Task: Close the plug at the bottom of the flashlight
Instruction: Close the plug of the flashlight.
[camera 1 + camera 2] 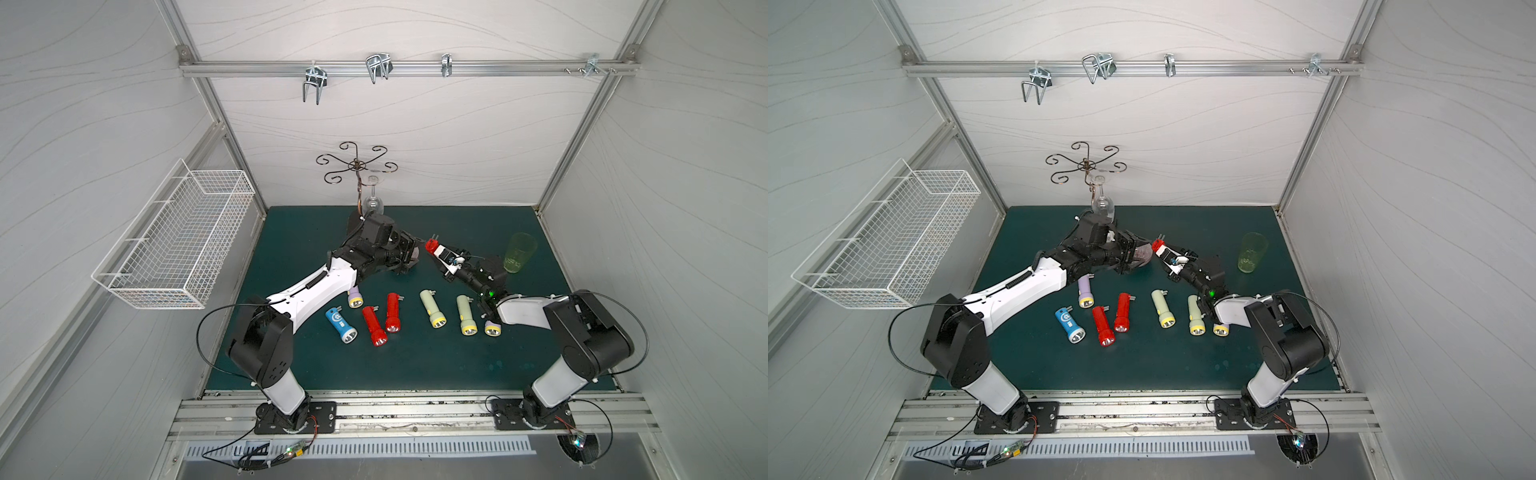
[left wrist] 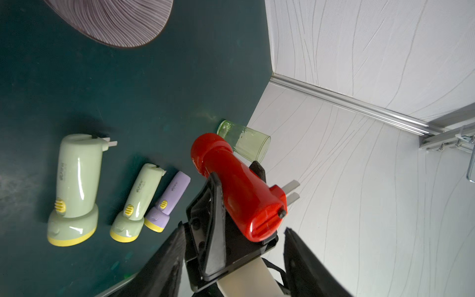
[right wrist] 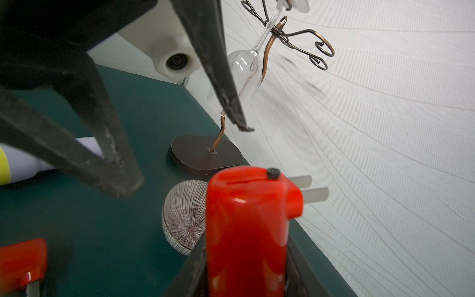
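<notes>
a: two grippers meet over the back of the dark green mat (image 1: 415, 365) in both top views. the right gripper (image 1: 448, 258) is clamped round a red flashlight (image 1: 431, 247), held up off the mat with its base end toward the left gripper (image 1: 411, 255).

b: and the plug?

a: the plug prongs (image 1: 434, 240) stick out sideways from the base, not folded in. the left gripper sits just beside that end, above a striped bowl (image 1: 1144, 254). from up here i can't tell how wide its jaws are.

b: left wrist view?

a: its fingers (image 2: 164, 259) stand moderately apart with nothing between them, and the red base lies in line with the gap. the risk i see is a finger catching the flashlight body instead of the prongs and twisting it in the right grip.

b: right wrist view?

a: it shows empty, part-open fingers (image 3: 120, 177), clear of the prongs. if the push is off the hinge direction, i'd expect the blades to jam or the tip to skid off. a loosened flashlight would likely drop onto the bowl. the hanging wine glass (image 3: 244, 69) is also near.
</notes>
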Robot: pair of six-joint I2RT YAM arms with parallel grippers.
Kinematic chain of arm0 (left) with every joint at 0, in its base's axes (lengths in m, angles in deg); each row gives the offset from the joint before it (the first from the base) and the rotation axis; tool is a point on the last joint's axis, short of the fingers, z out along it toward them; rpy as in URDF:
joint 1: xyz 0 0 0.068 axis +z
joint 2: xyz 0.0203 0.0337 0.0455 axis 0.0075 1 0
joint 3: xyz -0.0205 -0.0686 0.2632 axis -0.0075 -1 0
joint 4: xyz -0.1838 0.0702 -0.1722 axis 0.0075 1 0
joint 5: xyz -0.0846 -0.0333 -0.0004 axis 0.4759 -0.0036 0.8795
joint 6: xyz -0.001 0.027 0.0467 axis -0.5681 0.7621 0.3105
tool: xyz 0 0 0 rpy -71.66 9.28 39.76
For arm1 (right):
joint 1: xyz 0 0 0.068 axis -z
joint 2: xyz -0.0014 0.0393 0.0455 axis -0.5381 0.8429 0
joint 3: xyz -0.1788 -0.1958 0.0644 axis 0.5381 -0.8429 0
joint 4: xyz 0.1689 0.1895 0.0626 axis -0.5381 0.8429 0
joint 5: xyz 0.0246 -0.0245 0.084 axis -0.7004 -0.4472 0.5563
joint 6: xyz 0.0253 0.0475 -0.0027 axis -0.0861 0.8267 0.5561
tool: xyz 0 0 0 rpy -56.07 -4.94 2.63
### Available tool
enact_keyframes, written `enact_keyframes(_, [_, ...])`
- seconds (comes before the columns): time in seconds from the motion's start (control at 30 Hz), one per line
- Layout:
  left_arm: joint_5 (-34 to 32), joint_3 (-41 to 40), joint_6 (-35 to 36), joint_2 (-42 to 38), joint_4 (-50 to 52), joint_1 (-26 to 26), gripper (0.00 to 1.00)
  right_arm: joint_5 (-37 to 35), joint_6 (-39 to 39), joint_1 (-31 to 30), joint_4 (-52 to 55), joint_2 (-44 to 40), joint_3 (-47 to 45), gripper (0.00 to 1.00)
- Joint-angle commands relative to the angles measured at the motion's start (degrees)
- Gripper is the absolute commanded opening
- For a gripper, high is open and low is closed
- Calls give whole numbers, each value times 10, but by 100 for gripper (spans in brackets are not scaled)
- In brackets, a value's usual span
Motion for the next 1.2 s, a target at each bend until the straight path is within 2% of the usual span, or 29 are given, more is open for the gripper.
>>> enact_keyframes(0.0, [13,34,-75,17,-55,-13,62,10,-4,3,-31,1,1,0])
enact_keyframes(0.27, [-1,59,-77,30,-55,-19,61,16,-2,2,-37,9,-1,0])
enact_keyframes(0.7, [-10,57,-86,45,-44,-20,53,19,-1,-1,-49,9,-8,0])
enact_keyframes(0.87, [-7,50,-96,49,-51,-23,46,19,-3,-2,-52,11,-10,0])
enact_keyframes(1.17, [-4,48,-101,55,-48,-32,45,23,-18,-3,-42,12,-10,0])
